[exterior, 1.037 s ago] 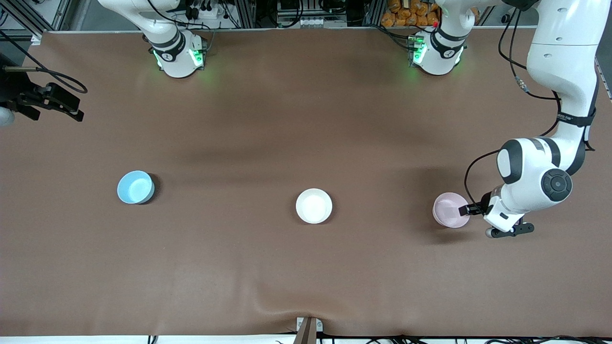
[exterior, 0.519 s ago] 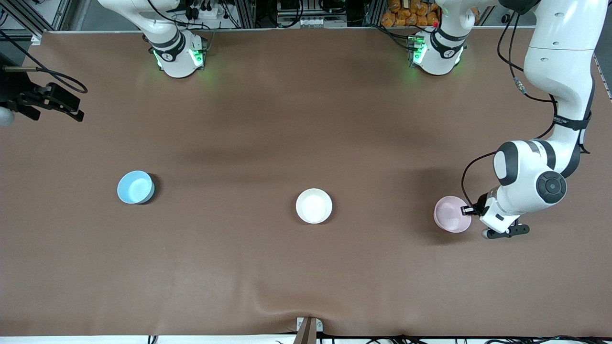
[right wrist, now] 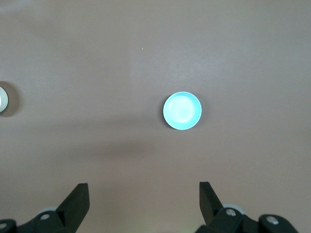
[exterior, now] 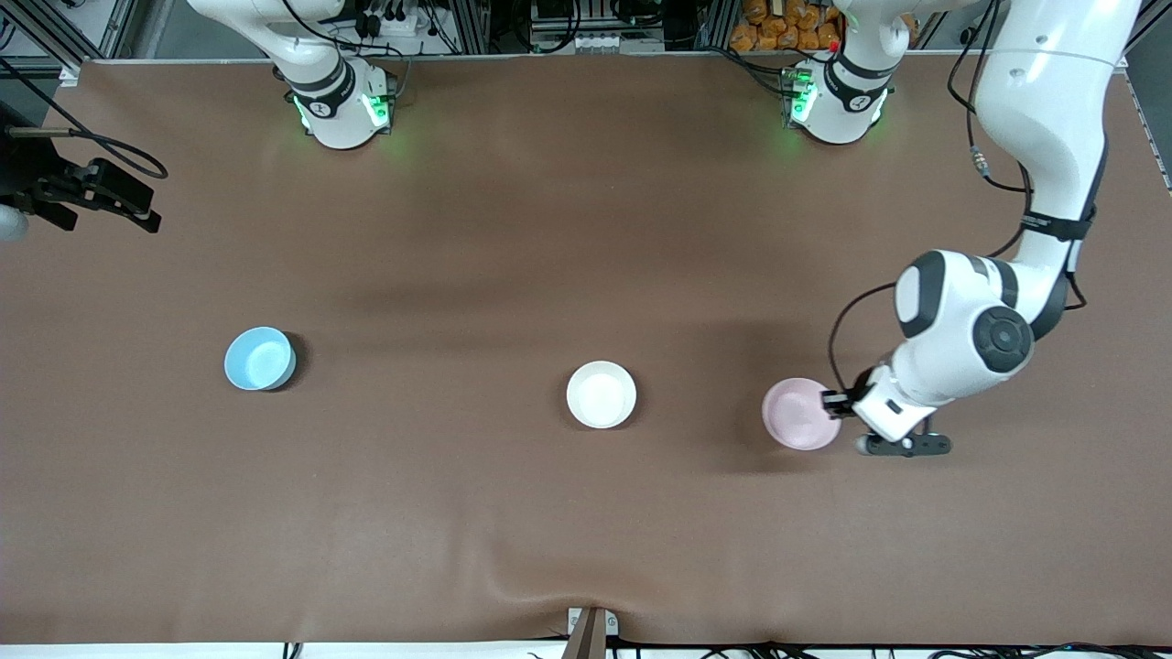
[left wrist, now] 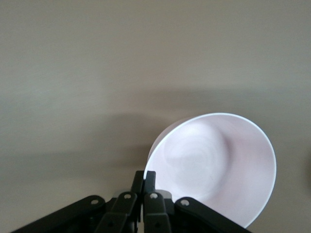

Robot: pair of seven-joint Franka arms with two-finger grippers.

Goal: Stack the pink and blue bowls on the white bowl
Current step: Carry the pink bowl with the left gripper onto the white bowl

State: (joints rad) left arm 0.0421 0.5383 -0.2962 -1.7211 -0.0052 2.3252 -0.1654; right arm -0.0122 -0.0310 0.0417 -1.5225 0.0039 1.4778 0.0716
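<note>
My left gripper (exterior: 831,403) (left wrist: 144,175) is shut on the rim of the pale pink bowl (exterior: 799,414) (left wrist: 214,165). The bowl hangs tilted just over the table, a short way from the white bowl (exterior: 601,394) toward the left arm's end. The white bowl stands upright mid-table. A sky-blue bowl (exterior: 260,359) (right wrist: 182,110) sits by itself toward the right arm's end. In the right wrist view my right gripper (right wrist: 142,187) is open and holds nothing, high over the table near the blue bowl, waiting.
Brown cloth (exterior: 513,256) covers the whole table. Both arm bases (exterior: 341,110) (exterior: 838,105) stand along the edge farthest from the front camera. A small metal clamp (exterior: 591,627) sits at the nearest edge.
My left gripper closed on the pink bowl's rim, raised it and carried it toward the white bowl. The right arm, the white bowl and the blue bowl have not moved.
</note>
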